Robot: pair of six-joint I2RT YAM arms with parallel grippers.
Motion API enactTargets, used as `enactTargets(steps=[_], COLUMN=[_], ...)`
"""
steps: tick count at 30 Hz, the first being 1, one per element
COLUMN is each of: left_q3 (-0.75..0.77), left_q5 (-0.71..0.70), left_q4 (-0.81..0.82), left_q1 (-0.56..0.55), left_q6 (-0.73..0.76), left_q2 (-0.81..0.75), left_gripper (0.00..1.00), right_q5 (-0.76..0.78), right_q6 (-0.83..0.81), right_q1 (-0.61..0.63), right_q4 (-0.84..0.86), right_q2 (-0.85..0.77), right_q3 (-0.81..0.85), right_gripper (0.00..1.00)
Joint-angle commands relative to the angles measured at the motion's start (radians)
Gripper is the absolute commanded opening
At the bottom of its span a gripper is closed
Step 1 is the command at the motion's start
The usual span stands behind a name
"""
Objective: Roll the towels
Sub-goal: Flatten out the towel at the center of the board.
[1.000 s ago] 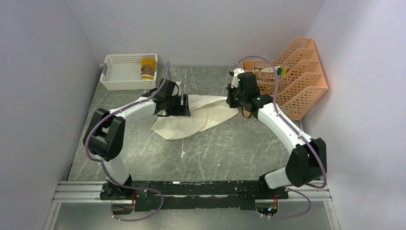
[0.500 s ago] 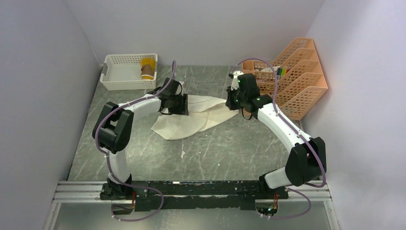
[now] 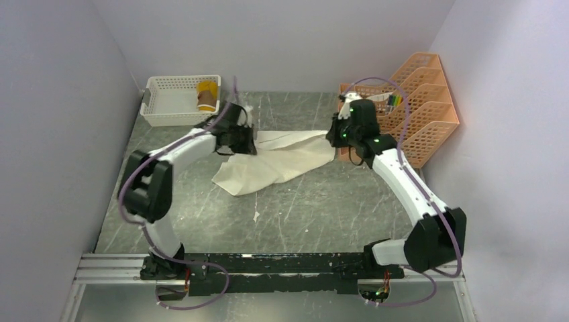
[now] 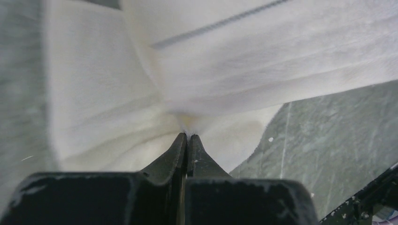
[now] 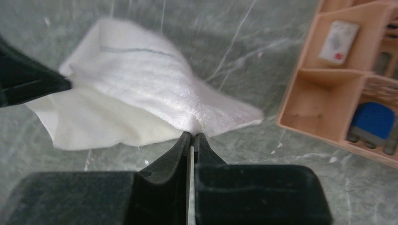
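A cream towel (image 3: pixel 278 161) lies crumpled across the middle of the table, pulled out between both arms. My left gripper (image 3: pixel 247 142) is shut on its left end; the left wrist view shows the jaws pinching a fold of the cream towel (image 4: pixel 141 117) at the left gripper (image 4: pixel 187 136). Over at the other end my right gripper (image 3: pixel 333 139) is shut on the cloth, the right gripper (image 5: pixel 193 135) biting the cream towel (image 5: pixel 141 93). A mustard-yellow and brown object (image 3: pixel 207 96) sits inside the white basket (image 3: pixel 168 111).
The white lattice basket stands at the back left. An orange compartment organizer (image 3: pixel 416 107) with small items stands at the back right, close to my right gripper; it also shows as the organizer (image 5: pixel 347 79) in the right wrist view. Grey walls enclose the table.
My left gripper has closed on the towel's left end and moved slightly back. The right arm has pulled its end slightly rightward toward the organizer.
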Motion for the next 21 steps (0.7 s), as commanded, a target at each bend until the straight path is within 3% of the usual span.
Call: enactTargets(steps=[1,6,12,16,21], left_q3=[0.07,0.086,0.014,0.063,0.046], left_q5=[-0.055,-0.153,-0.241,-0.205,-0.131], left_q4=[-0.067,-0.092,0.048,0.015,0.006], left_q1=[0.135,0.206,0.223,0.23,0.23], left_q6=[0.08,0.195,0.299,0.369,0.426], left_q2=[-0.253,-0.458,-0.676,-0.701,-0.747], left_gripper=[0.07,0.07,0.07,0.07,0.07], right_q5=[-0.036,-0.202,-0.348,-0.413,-0.378], right_q6=[0.117,0.239,0.409,0.505,0.437], right_q1=[-0.078,-0.139,-0.172,-0.189,-0.189], right_q4=[0.129,0.169,0.191,0.227,0.257], right_q2=[-0.119,-0.1,-0.097,-0.156,-0.272], right_q3=[0.014,0.084,0.133,0.121,0.085], right_gripper=[0.0,0.0,0.0,0.0,0.0])
